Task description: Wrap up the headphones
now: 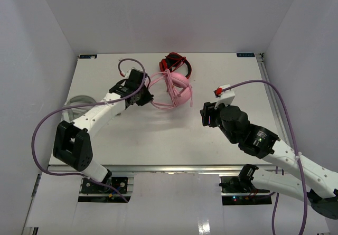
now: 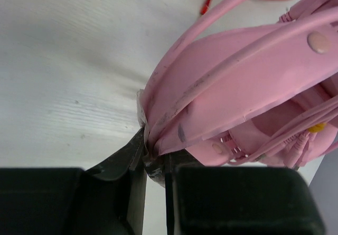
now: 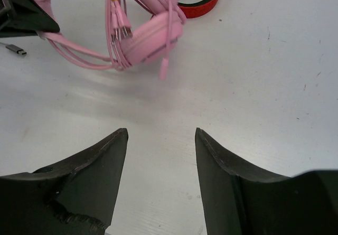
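The headphones (image 1: pixel 178 86), band pinched by the left end effector (image 2: pixel 155 163), lie far-left of the right end effector (image 3: pixel 161 139) (jaws apart, empty).

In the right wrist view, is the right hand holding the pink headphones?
No, the right hand is open and empty over the table, and the pink headphones lie farther away, not touching it.

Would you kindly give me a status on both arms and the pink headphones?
Left end effector shut on headphones at the headband. Right end effector open, empty, standing off. Cable looped across them. Red headphones close behind.
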Robot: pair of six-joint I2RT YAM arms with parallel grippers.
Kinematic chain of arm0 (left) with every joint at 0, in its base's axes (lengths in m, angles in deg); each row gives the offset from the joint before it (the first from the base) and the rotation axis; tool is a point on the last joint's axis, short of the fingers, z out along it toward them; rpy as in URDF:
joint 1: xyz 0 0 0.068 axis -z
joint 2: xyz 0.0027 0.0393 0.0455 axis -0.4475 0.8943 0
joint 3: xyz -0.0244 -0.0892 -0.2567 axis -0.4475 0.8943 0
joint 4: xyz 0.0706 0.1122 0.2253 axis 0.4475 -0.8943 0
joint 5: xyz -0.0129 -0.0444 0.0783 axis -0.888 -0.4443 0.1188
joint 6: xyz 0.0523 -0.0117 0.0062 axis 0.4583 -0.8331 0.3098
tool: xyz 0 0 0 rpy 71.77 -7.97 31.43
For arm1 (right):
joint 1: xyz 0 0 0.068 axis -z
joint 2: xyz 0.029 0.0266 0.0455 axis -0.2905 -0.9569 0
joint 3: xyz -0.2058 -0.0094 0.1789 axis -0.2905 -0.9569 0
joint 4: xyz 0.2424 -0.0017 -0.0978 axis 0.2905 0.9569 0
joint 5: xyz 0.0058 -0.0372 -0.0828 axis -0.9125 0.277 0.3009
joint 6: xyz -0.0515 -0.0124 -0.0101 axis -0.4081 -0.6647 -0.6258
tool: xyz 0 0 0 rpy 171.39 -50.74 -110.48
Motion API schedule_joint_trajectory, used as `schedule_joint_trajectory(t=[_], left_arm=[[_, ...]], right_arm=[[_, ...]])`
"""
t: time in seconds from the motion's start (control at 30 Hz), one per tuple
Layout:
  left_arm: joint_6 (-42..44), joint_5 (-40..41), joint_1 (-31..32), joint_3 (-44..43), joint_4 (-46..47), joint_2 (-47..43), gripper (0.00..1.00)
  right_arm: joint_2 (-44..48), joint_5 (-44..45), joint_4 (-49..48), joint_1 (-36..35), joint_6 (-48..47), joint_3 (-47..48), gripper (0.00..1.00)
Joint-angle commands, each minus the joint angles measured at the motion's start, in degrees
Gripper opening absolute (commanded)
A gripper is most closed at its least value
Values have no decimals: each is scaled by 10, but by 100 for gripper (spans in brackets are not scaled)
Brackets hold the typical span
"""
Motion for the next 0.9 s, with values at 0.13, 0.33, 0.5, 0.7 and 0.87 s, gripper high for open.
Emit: schedule_joint_trajectory(t=[0.13,0.33,0.5,0.7,0.87], left_arm=[[0,-123,-183,-32,68,23,0],[13,-158,-267,-60,93,73,0],[15,-234,-341,-88,104,130,0],[22,-273,-367,-96,111,184,0],[28,-265,-374,-100,110,222,0]], right_arm=[[5,13,-19,3,5,-5,61],[-1,13,-19,3,7,-8,61],[3,13,-19,4,8,-10,61],[15,14,-19,4,8,-13,61],[13,17,-20,5,8,-13,61]])
